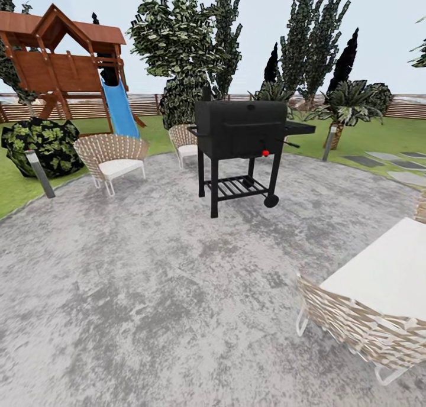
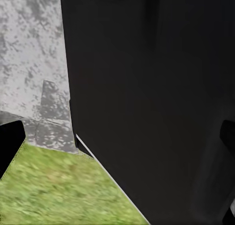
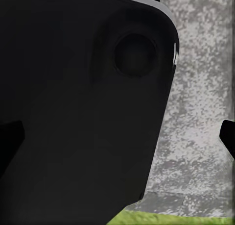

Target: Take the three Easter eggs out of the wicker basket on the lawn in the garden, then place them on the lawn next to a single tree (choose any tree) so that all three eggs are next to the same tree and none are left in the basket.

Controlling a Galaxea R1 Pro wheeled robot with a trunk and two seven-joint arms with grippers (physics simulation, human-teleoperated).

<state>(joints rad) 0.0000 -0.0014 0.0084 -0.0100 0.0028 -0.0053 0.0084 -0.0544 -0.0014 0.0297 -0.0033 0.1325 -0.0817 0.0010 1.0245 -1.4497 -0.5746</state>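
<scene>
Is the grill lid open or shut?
Shut. In the head view the black grill stands upright on the grey patio, its lid down flush on the box, with no gap showing.

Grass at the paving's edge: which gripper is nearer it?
Left, probably. Grass spreads broadly just past the left gripper; past the right gripper lies mostly paving, with a thin grass sliver.

Wide mottled grey paved patio [image 1: 148, 288] underfoot; standing on it, a black wheeled barbecue grill [image 1: 242, 141], two woven wicker chairs with white cushions [image 1: 112, 155], and a white-topped wicker seat [image 1: 378, 300] close by.
</scene>
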